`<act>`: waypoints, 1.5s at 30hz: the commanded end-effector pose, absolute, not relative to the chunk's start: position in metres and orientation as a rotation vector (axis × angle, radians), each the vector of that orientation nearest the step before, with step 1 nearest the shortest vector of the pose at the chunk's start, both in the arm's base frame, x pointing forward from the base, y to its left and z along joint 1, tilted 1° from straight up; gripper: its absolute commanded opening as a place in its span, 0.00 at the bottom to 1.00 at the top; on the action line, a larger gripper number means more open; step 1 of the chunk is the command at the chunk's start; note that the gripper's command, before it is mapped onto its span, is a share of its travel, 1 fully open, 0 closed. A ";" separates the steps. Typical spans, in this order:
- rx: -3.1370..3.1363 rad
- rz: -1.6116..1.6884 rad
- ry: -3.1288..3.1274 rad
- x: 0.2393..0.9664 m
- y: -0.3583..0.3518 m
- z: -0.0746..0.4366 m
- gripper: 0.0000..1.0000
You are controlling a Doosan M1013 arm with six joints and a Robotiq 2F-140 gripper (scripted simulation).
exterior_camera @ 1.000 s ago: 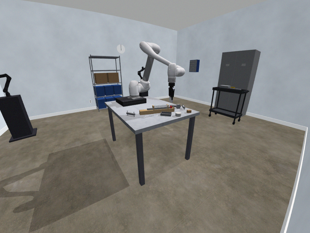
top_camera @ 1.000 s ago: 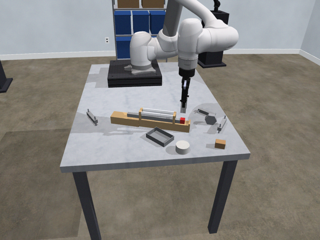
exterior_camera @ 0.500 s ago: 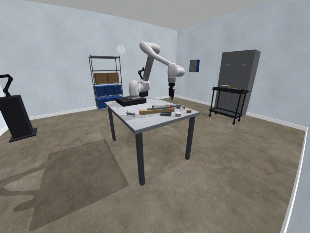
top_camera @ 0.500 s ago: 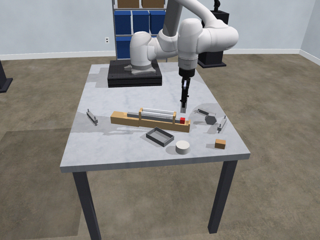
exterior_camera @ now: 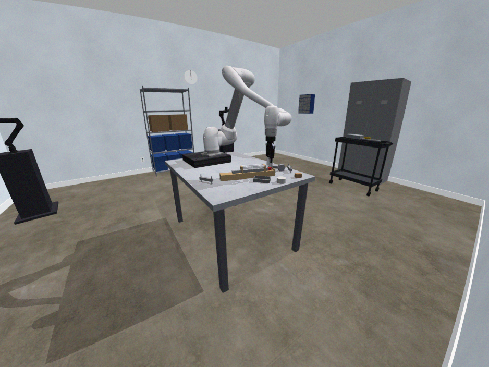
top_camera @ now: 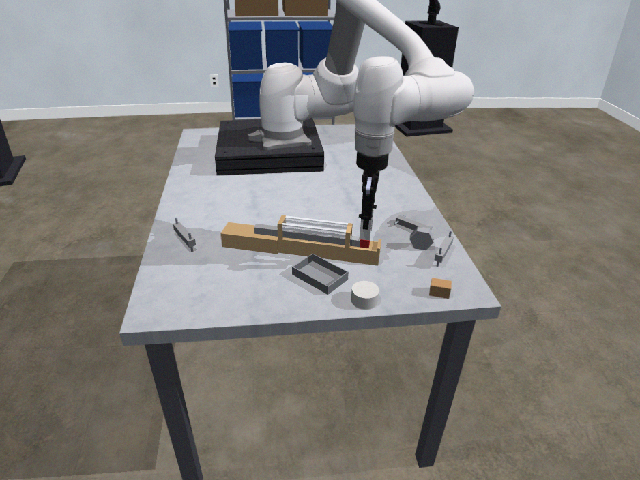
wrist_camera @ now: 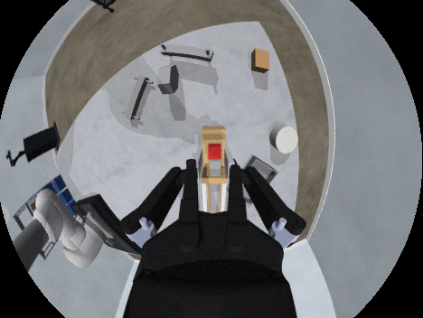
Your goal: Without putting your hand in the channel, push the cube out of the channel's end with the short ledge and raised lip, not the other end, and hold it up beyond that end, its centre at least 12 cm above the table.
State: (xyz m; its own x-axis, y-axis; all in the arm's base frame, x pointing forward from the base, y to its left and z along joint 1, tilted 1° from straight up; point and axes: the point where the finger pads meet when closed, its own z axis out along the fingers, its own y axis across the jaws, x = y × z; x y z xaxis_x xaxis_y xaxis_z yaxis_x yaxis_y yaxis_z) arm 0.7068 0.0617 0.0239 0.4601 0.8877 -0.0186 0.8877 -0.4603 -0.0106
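A small red cube sits on the short ledge at the right end of the long tan channel, just inside the raised lip. The middle of the channel is covered by a clear roof, and a grey rod runs from its left part almost to the cube. My gripper points straight down right over the cube. Its fingers are a little apart, with nothing between them, and the tips are just above the cube's top.
In front of the channel are a grey open tray, a white cylinder and a small tan block. A grey hexagonal piece and two grey bars lie beyond the lip end. Another bar lies at the left.
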 end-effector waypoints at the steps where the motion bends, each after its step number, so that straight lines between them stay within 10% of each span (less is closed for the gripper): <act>1: 2.684 -0.033 1.632 0.707 0.062 0.022 0.25; 45: 2.684 -0.033 1.632 0.707 0.061 -0.003 0.25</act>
